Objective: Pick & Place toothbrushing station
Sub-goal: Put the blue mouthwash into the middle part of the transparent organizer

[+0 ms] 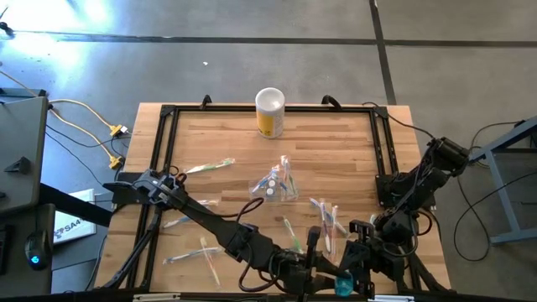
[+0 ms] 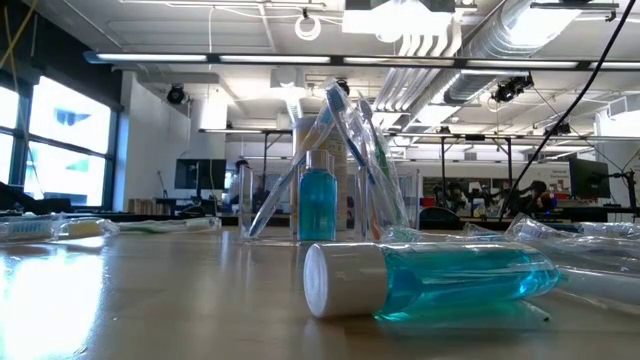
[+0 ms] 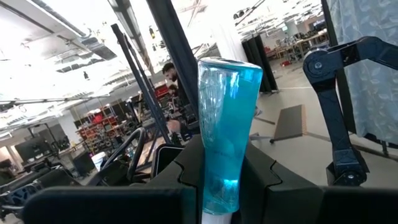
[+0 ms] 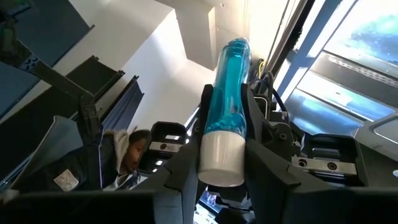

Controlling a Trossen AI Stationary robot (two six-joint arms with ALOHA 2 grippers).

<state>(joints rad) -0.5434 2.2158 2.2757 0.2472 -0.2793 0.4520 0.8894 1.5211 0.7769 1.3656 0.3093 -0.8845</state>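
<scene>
Teal tube (image 3: pixel 227 124), white-capped: pinched between the fingers of the left gripper (image 3: pixel 221 186) and clamped at its cap by the right gripper (image 4: pixel 221 158). Both meet at the near table edge, right of centre, seemingly a hand-over so the tube can be re-gripped for standing upright. Loose toothbrushes (image 1: pixel 325 220): scattered flat on the wooden table (image 1: pixel 352 143) just beyond, probably awaiting collection; a second tube (image 2: pixel 440 278) lies on its side. Clear holder (image 1: pixel 279 184): mid-table, upright, carrying brushes and a tube as the likely destination; yellow canister (image 1: pixel 269 113) at the far edge, well apart.
</scene>
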